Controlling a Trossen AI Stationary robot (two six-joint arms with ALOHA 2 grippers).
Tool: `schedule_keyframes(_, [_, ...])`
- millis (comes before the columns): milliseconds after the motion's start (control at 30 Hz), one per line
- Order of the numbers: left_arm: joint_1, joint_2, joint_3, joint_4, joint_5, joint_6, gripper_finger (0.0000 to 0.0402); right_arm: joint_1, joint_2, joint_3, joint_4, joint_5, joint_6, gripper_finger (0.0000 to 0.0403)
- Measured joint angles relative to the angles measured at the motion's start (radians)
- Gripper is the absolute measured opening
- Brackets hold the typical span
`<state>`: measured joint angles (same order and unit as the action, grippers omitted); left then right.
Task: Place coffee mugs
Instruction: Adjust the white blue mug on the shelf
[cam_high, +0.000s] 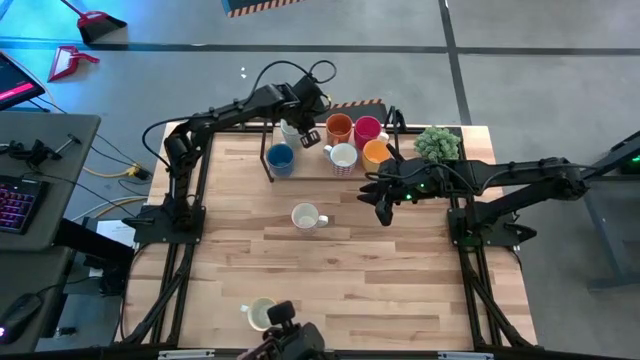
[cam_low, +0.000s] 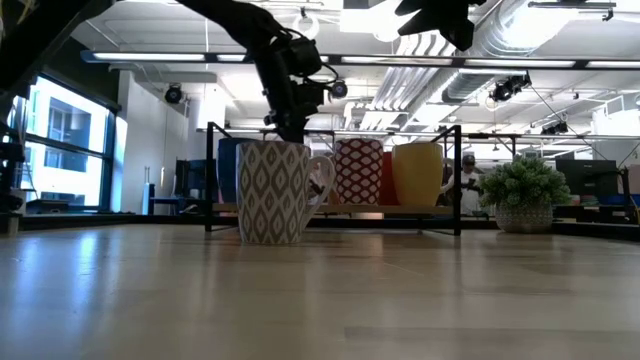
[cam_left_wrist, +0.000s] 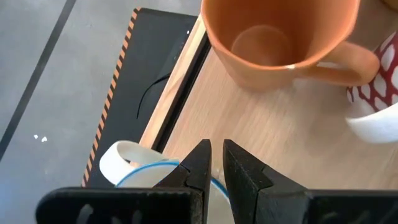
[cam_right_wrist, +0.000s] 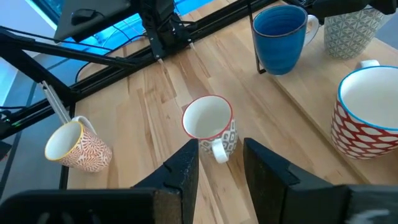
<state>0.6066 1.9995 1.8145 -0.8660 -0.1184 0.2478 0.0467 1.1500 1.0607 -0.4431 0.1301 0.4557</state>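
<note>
White mug (cam_left_wrist: 134, 168) at the rack's (cam_high: 268, 165) back-left corner, rim pinched by left gripper (cam_left_wrist: 216, 163) (jaws nearly together). Lower squarely, clear of orange mug (cam_left_wrist: 280, 34). Right gripper (cam_right_wrist: 221, 163) spread, hovering well to the right of grey-patterned mug (cam_right_wrist: 210, 124) mid-table.

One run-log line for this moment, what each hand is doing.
left hand: shut on white mug rim, on rack | right hand: open, hovering beside patterned mug mid-table | not yet grasped
</note>
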Motion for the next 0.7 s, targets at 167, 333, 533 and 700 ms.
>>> schedule_keyframes(167, [0.008,0.0,0.0,-0.012,0.0,0.0,0.003,0.0,0.0,0.0,0.0,-0.009,-0.001,0.0105])
schedule_keyframes(333, [0.009,0.0,0.0,-0.014,-0.002,0.0,0.003,0.0,0.0,0.0,0.0,-0.01,0.0,0.0105])
schedule_keyframes(533, [0.009,0.0,0.0,-0.027,-0.006,0.0,0.003,0.0,0.0,0.0,0.0,-0.023,0.0,0.0105])
schedule_keyframes(700, [0.009,-0.001,0.0,-0.048,-0.008,0.0,0.003,0.0,0.0,0.0,0.0,-0.03,-0.004,0.0105])
